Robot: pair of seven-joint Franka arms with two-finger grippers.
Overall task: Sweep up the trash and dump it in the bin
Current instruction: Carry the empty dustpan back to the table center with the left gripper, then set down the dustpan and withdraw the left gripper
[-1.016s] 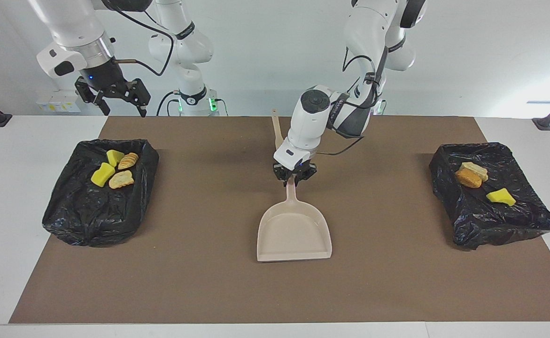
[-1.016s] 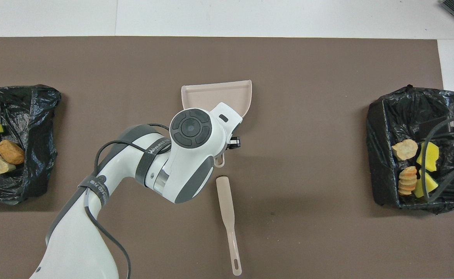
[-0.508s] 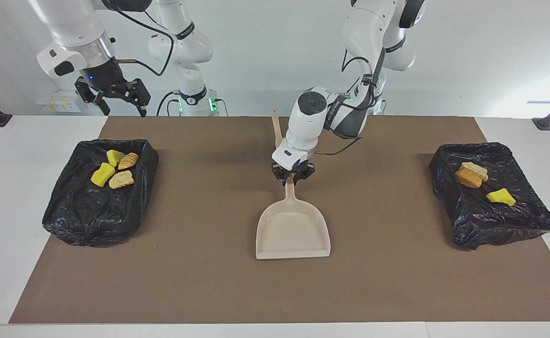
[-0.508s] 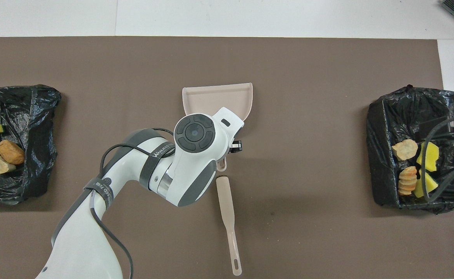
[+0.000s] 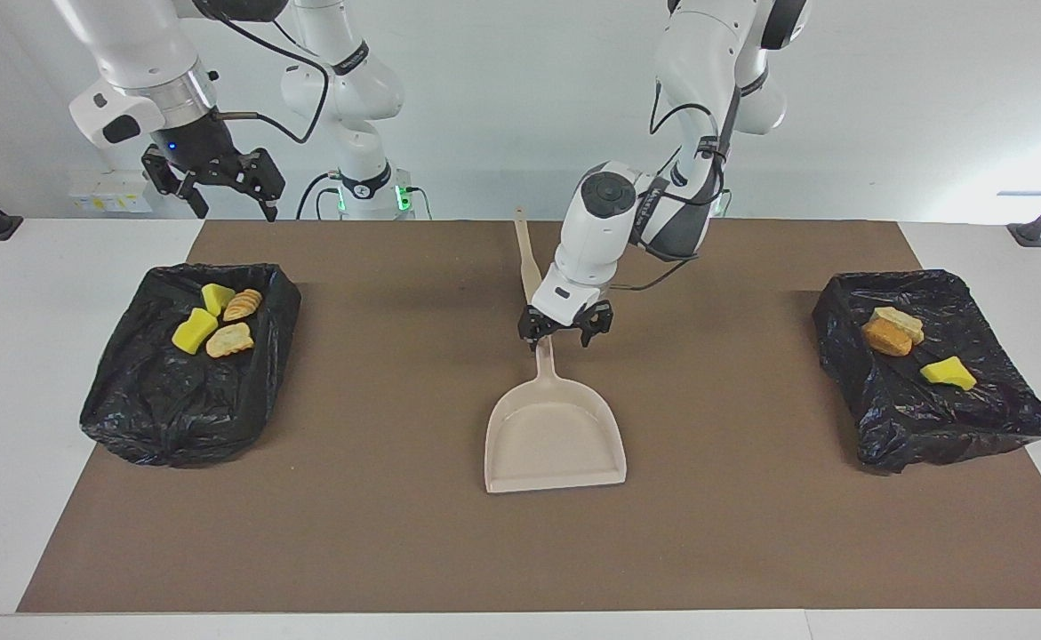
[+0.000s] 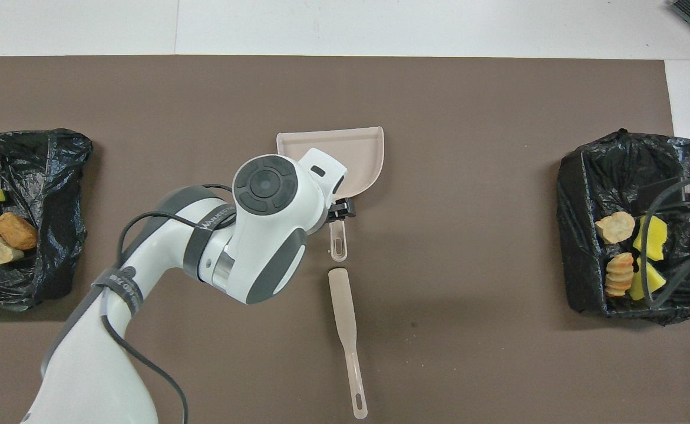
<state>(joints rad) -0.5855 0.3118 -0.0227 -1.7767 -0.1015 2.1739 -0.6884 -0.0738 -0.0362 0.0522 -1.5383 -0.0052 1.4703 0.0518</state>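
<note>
So the left gripper [image 5: 565, 334] is hanging right over the dustpan [image 5: 556, 436] handle, fingers spread apart, one on each side of the handle and not squeezing it. The pan sits flat on the brown mat [image 5: 396, 533], mouth pointing away from the robots, with nothing in it. From above, the gripper covers only the upper part of the handle, so most of it, with the hang hole, pokes out under the gripper.

The brush [image 5: 526, 249] lies just beside that gripper, a bit closer to the robots, lined up end to end with the pan handle but not touching it.

The trash is all in the bins. Off toward the right arm's end from the left gripper there's a bin [image 5: 191, 364] lined with a black bag, holding two yellow sponge chunks [image 5: 195, 330] and two tan bread lumps [image 5: 230, 340] bunched together. Well apart from the gripper toward the left arm's end is the other bin [image 5: 933, 373], also bagged, with an orange pastry lump [image 5: 886, 338], a pale bread piece [image 5: 899, 319] leaning on it, and one yellow sponge [image 5: 947, 372] just beside them.

The right gripper [image 5: 218, 191] waits up in the air near the edge of the first bin, over the table, fingers spread and holding nothing.
</note>
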